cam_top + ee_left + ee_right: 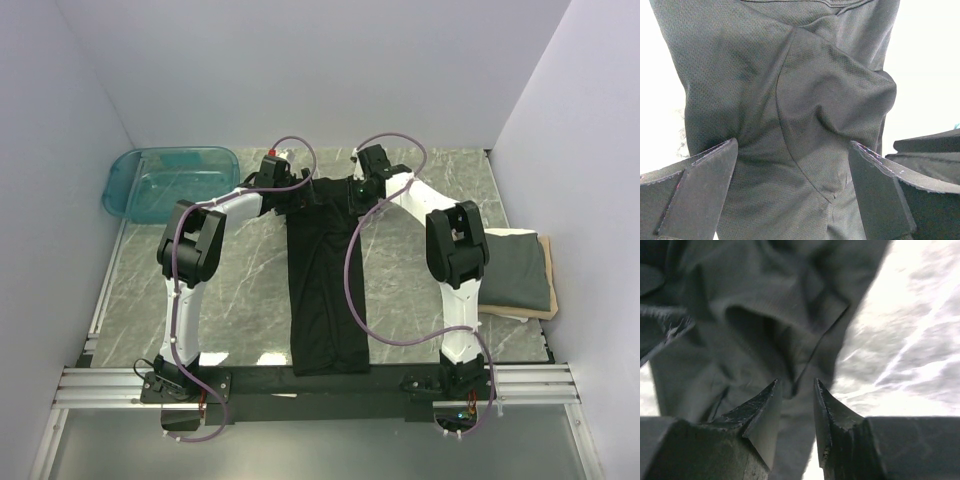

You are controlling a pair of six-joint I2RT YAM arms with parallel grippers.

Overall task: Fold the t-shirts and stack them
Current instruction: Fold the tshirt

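A: Top external view: the black t-shirt (325, 290) lies as a long narrow strip down the middle of the tabletop (240, 290), its far end bunched between the arms.

B: The left tool (792, 145) gapes wide over wrinkled cloth. The right tool (796, 385) is nearly closed, and it cannot be told whether it grips cloth. The dark grey t-shirt (515, 270) lies folded at the right.

Black t-shirt (325, 290) lies in a long narrow strip; dark grey t-shirt (515, 270) folded, right
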